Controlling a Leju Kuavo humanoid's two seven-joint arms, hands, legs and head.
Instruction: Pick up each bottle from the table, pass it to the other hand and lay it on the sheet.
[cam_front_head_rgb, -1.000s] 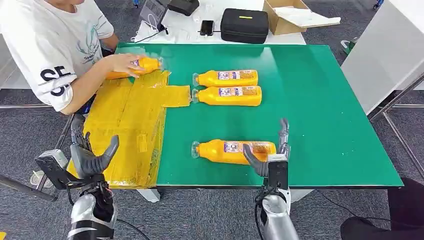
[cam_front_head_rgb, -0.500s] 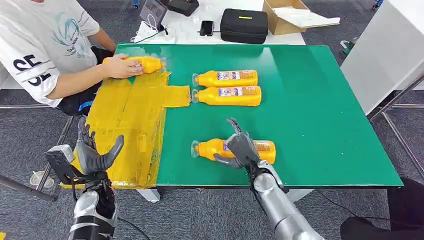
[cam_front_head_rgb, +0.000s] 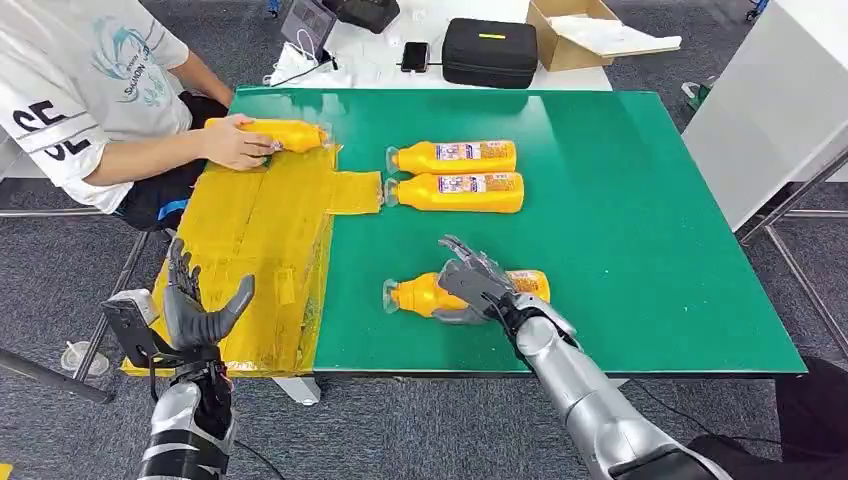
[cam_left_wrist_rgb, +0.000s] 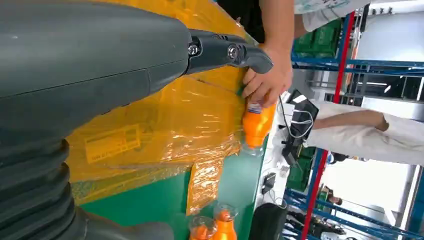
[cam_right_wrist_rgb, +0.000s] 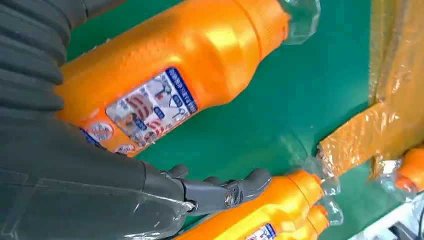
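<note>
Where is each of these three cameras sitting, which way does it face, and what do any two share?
Head view: high on the body, looking down at the green table; both arms and each robot hand, left and right, show.
Left wrist view: behind the left robot hand, facing the yellow sheet and a person's hand.
Right wrist view: behind the right robot hand, over the nearest bottle.
Shared: that bottle also shows in the head view.

The person's white shirt sleeve (cam_front_head_rgb: 52, 135), at ten o'clock from the table's (cam_front_head_rgb: 640, 200) middle, bears large black letters that may read "SE", while the nearest bottle's (cam_right_wrist_rgb: 165, 80) blue-edged label (cam_right_wrist_rgb: 150, 107) carries print too small to read.
</note>
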